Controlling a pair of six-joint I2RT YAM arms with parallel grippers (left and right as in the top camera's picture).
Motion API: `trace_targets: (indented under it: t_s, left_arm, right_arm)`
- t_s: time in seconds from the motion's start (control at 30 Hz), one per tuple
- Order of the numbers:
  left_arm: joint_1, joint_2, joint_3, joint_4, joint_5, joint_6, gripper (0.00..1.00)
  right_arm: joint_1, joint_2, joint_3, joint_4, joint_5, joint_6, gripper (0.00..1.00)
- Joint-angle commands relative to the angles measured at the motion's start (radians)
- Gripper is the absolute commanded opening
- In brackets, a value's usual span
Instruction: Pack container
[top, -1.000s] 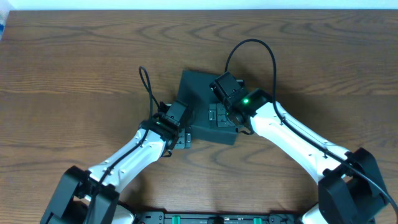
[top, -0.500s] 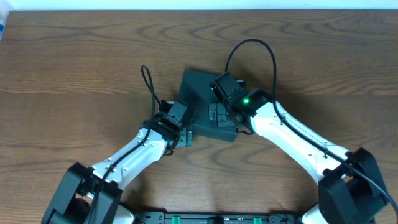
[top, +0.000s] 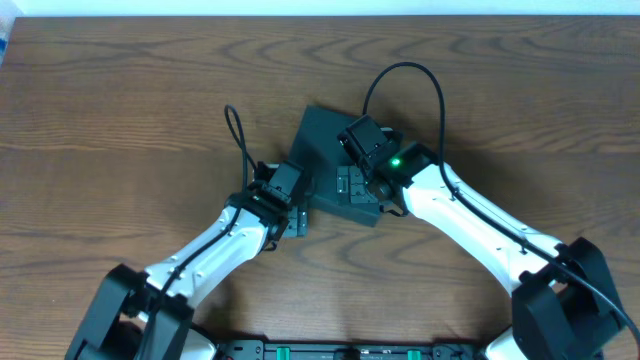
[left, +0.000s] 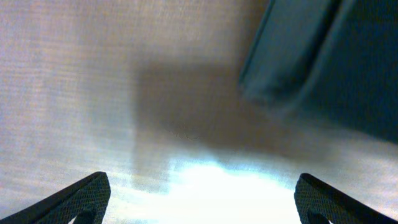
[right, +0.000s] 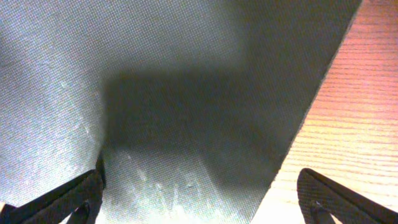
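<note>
The container (top: 320, 140) sat near the middle of the wooden table (top: 120, 120), turned a bit so one corner pointed to the far side. It was a dark, dull square box. Its top looked flat, so the flap lid seemed to be down. I could not see inside it.

The right gripper (right: 199, 186) hung right over the top of the box. Its two fingers (right: 81, 193) were spread wide apart and held nothing. The left gripper (left: 202, 193) was just beside the box, on its left and near side, over bare wood. Its fingers (left: 87, 193) were spread wide too, and they were empty. In the left wrist view, one corner of the box (left: 323, 62) showed at the far right.

The box looked stiff and probably light, like thick card or thin plastic. Its skin was rough and not shiny, so I think fingers would not slip on it much. The flat top was far too wide to pinch. A good place to take hold would be a thin edge, like the free lip of the flap or a side wall. The flap could swing on its hinge, and a light box could slide when pushed, so one arm may need to steady it.
</note>
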Motion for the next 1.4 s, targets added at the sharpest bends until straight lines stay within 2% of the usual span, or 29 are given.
trace_targets:
  t_s: [0.0, 0.23, 0.33, 0.43, 0.63, 0.77, 0.97, 1.27, 1.37]
  left_arm:
    - [0.001, -0.101, 0.043, -0.064, 0.035, -0.005, 0.96]
    - [0.016, -0.34, 0.146, -0.146, 0.038, 0.087, 0.96]
    - [0.073, -0.351, 0.187, -0.144, 0.025, 0.129, 0.96]
    - [0.195, -0.299, 0.205, -0.106, 0.007, 0.162, 0.96]
    - [0.367, -0.114, 0.206, -0.025, 0.103, 0.161, 0.96]
    - [0.369, 0.003, 0.206, 0.037, 0.128, 0.161, 0.96]
    - [0.368, 0.075, 0.206, 0.084, 0.129, 0.161, 0.96]
    - [0.365, 0.081, 0.206, 0.107, 0.159, 0.161, 0.96]
    - [0.346, 0.095, 0.206, 0.105, 0.21, 0.161, 0.96]
  right_arm:
    - [-0.006, 0.01, -0.024, -0.053, 0.041, -0.005, 0.99]
    - [-0.008, -0.186, 0.021, -0.111, 0.041, -0.006, 0.99]
    - [-0.023, -0.268, 0.021, -0.138, 0.042, -0.005, 0.99]
    - [-0.093, -0.299, 0.02, -0.188, 0.08, -0.005, 0.99]
    - [-0.203, -0.214, 0.016, -0.178, 0.158, -0.005, 0.99]
    - [-0.209, -0.092, 0.016, -0.157, 0.146, -0.005, 0.99]
    - [-0.212, 0.027, 0.016, -0.091, 0.147, -0.005, 0.99]
    - [-0.312, 0.063, 0.016, -0.055, 0.146, -0.006, 0.99]
    - [-0.322, 0.063, 0.016, -0.016, 0.142, -0.006, 0.99]
